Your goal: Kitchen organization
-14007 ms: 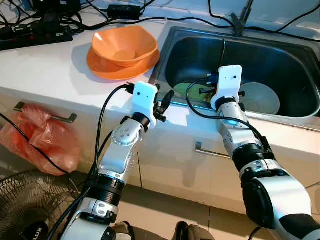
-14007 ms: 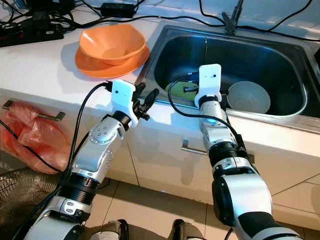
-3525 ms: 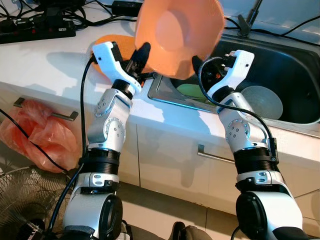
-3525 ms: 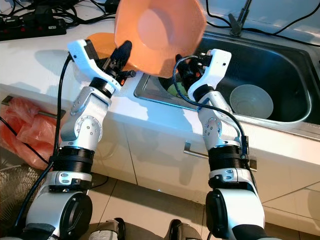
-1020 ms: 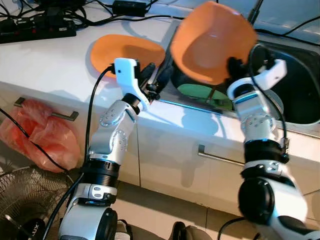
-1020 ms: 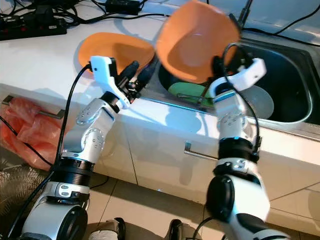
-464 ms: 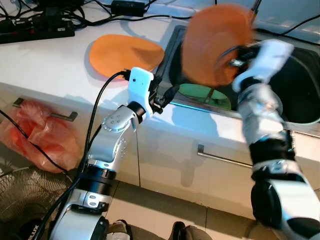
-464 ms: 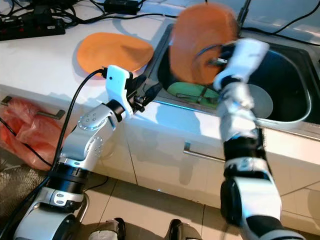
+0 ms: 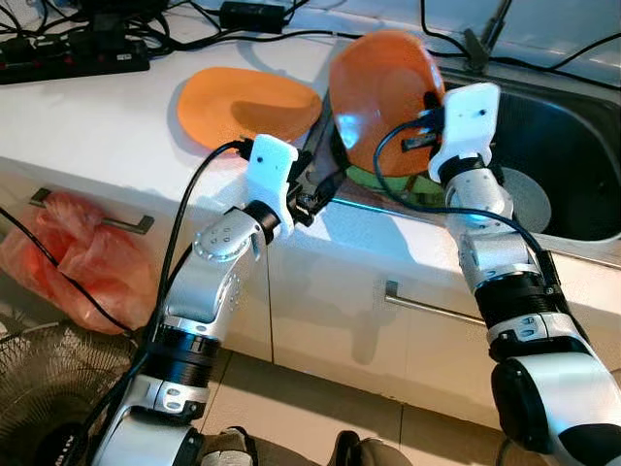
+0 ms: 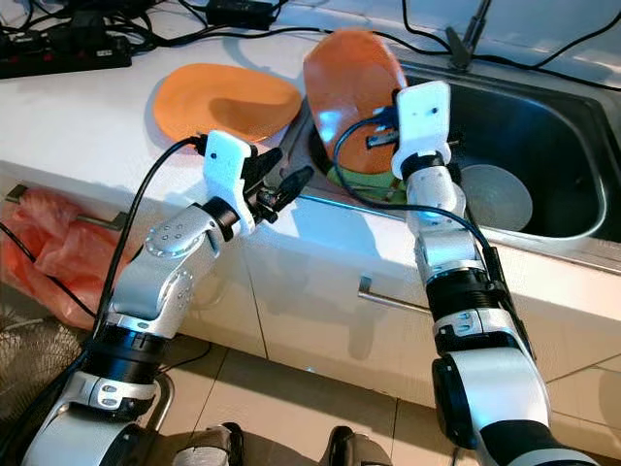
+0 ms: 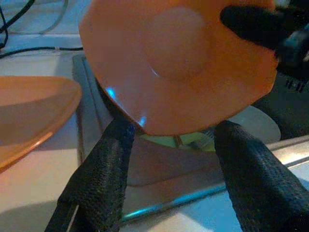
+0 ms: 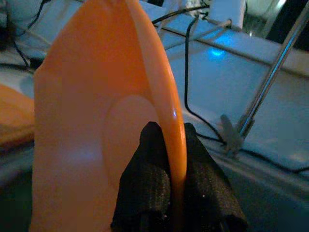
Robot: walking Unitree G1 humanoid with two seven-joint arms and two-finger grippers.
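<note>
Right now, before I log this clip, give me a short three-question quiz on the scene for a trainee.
1. True or false: the right claw pinches the rim of the tilted orange plastic bowl.
2. Which lies flat on the white countertop? A) a flat orange plastic plate B) a glass jar C) a wooden board
3. Fill in: the left claw is ___, holding nothing, near the front edge of the steel sink.

Key: 1 true; 2 A; 3 open. The pale round bowl sits inside the sink.
</note>
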